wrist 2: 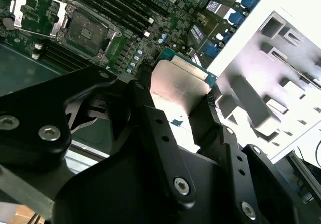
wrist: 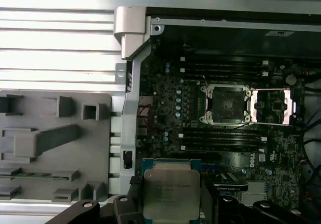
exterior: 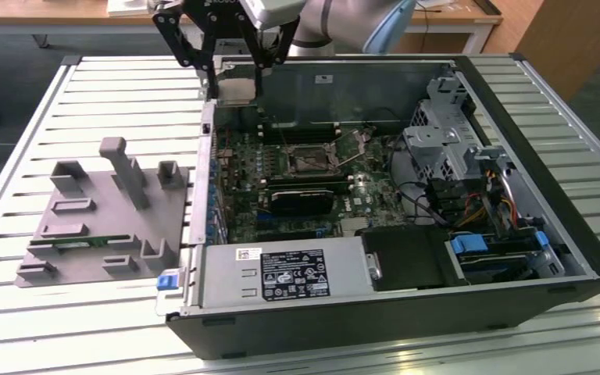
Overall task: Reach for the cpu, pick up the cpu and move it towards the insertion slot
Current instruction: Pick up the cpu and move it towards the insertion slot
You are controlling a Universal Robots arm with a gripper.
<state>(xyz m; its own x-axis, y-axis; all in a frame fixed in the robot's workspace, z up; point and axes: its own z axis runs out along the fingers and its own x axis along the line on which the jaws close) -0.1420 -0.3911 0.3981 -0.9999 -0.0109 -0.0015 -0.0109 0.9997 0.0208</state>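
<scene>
The cpu [wrist: 168, 193] is gripped by the pincer [exterior: 233, 72] and held in the air above the open computer case [exterior: 550, 141]. Inside the case, the insertion slot [exterior: 308, 159] is seen uncovered on the motherboard [exterior: 279, 211].

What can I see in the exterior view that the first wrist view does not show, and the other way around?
Exterior view alone: the robot arm above the far edge of the open computer case, the power supply at the near side, and the drive cage toward the exterior view's right.

First wrist view alone: the cpu's flat metal top seen face-on, and the hinged frame lying open beside the insertion slot.

Both: the hand holding the cpu, the slot on the motherboard, and the grey fixture tray beside the case.
</scene>
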